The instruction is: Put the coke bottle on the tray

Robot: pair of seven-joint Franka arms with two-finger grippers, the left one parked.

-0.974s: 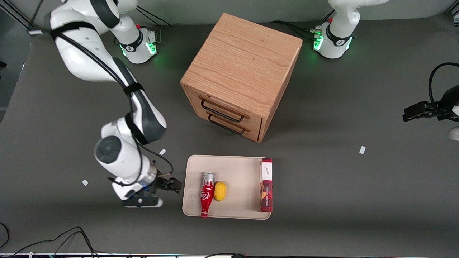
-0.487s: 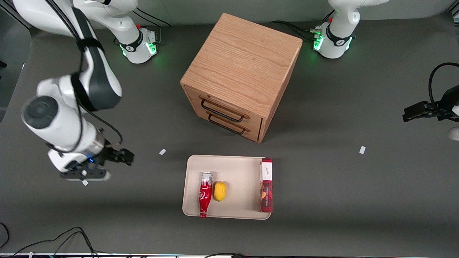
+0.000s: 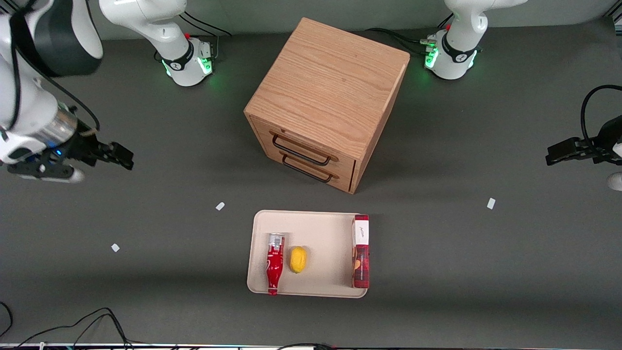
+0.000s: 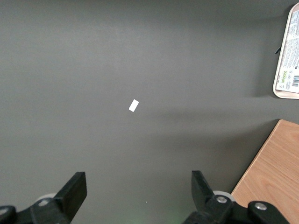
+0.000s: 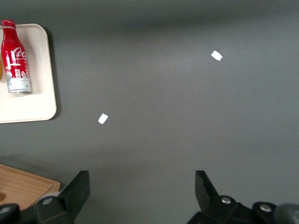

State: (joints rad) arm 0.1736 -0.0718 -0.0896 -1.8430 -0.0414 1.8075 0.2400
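The small red contoured coke bottle (image 3: 273, 263) with white lettering and a silvery-grey base lies on its side on the flat beige rectangular tray (image 3: 320, 231), cap nearer the front camera, just beside a yellow lemon (image 3: 298, 259); a red-and-white rectangular box (image 3: 360, 251) lies along the tray's edge toward the parked arm's end. The black two-finger gripper (image 3: 121, 156) hangs above bare dark grey table (image 3: 437, 253), well apart from the tray toward the working arm's end, its fingers (image 5: 77, 189) spread wide and holding nothing. A light oak wooden drawer cabinet (image 3: 326, 102) stands farther from the front camera than the tray.

Cabinet (image 3: 326, 99): wooden, two drawers with dark handles, standing on the grey table (image 3: 461, 272).
Lemon (image 3: 298, 259): yellow, lying nearer the camera than the cabinet.
Box (image 3: 360, 251): red-and-white, lying flat, well apart from the lemon.
Tape bits (image 3: 220, 206): small, white, scattered on the table.
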